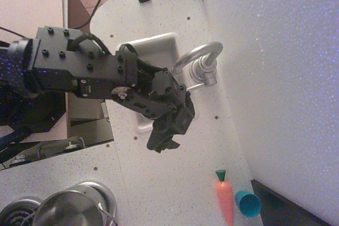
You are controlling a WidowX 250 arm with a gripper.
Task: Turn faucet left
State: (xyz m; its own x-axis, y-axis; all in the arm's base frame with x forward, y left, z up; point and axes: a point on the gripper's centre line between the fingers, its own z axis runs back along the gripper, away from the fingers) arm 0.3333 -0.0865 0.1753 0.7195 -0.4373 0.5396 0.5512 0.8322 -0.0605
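You have the gripper (pixel 163 144) near the sink (pixel 159 43), grip state unreadable, clear of the faucet (pixel 201 59); the turn is not yet begun.

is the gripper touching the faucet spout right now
No, the gripper hangs near the sink, clearly apart from the arched spout of the faucet.

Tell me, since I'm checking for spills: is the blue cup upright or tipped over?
Upright. The blue cup stands upright on the counter, beside the toy carrot.
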